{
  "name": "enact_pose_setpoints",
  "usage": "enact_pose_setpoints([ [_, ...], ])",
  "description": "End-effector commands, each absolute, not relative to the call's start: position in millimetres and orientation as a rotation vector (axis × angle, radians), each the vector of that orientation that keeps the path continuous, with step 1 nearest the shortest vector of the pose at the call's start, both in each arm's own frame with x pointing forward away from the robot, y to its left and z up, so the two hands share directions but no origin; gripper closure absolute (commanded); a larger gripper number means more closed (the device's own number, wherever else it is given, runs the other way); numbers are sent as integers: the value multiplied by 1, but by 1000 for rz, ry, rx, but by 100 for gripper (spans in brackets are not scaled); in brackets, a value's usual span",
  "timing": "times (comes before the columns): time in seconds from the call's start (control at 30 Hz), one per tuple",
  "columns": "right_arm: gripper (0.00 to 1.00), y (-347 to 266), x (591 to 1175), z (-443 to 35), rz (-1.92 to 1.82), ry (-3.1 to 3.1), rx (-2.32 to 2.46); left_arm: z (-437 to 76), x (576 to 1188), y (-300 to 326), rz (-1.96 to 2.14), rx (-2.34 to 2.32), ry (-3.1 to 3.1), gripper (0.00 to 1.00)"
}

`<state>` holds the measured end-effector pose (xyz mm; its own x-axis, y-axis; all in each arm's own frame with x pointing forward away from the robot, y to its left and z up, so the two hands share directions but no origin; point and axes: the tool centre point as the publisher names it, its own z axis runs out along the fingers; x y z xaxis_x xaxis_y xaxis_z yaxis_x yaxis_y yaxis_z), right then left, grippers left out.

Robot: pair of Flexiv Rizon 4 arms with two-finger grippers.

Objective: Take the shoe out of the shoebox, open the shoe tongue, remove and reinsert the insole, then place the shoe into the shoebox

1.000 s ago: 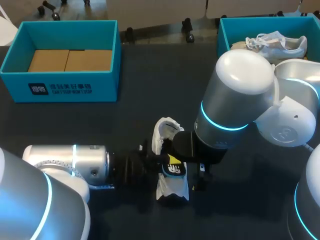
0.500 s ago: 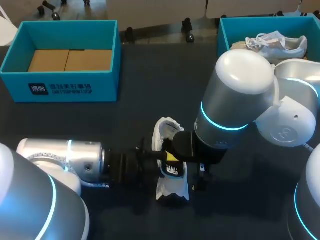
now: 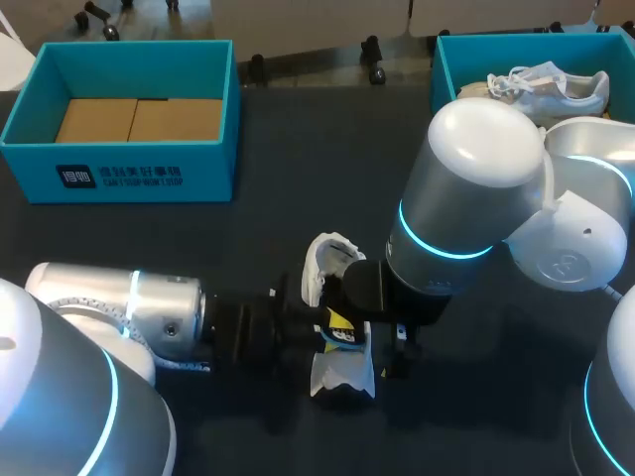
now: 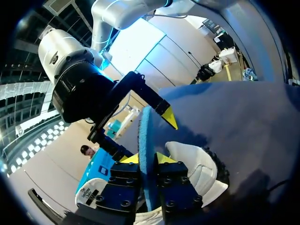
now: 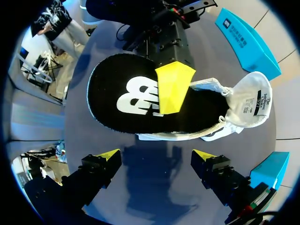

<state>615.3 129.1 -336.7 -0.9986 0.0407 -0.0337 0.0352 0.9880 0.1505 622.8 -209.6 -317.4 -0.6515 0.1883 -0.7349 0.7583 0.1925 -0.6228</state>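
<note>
A white shoe [image 3: 324,263] lies on the dark table, between my two arms. Its black insole [image 5: 136,96], with a white logo, is partly out of the shoe and lies over its opening. My left gripper [image 4: 146,159] is shut on the insole's edge [image 4: 145,131], one yellow tip on each face. In the right wrist view one of those fingertips [image 5: 172,86] rests on the insole's top. My right gripper [image 5: 154,159] hangs open just above the shoe [image 5: 243,105], its fingers wide apart and holding nothing. In the head view my right arm [image 3: 466,188] partly hides it.
A teal shoebox [image 3: 119,169] with a cardboard floor stands at the back left. A second teal box [image 3: 442,69] at the back right holds another white shoe [image 3: 556,84]. Bare table lies between the boxes and in front of the left box.
My left arm has drawn back a little to the left, taking the insole with it. My right arm has not moved.
</note>
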Motion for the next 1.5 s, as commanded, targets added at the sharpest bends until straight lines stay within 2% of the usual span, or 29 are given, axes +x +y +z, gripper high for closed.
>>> enact_pose_setpoints([
  [0.03, 0, 130, 615, -339, 234, 3095, 60, -318, 623, -214, -1453, 904, 1968, 100],
  [0.8, 0, 130, 615, -339, 234, 3095, 60, -341, 645, -216, -1252, 988, 1843, 100],
  [1.13, 0, 130, 615, -339, 234, 3095, 60, -339, 643, -211, -1322, 957, 1882, 100],
  [1.17, 0, 130, 615, -339, 234, 3095, 60, -337, 641, -211, -1326, 956, 1882, 93],
  [1.2, 0, 130, 615, -339, 234, 3095, 60, -336, 640, -210, -1338, 953, 1882, 81],
  [1.23, 0, 130, 615, -339, 234, 3095, 60, -334, 639, -209, -1359, 945, 1888, 77],
  [1.5, 0, 130, 615, -339, 234, 3095, 60, -316, 630, -205, -1494, 893, 1888, 70],
])
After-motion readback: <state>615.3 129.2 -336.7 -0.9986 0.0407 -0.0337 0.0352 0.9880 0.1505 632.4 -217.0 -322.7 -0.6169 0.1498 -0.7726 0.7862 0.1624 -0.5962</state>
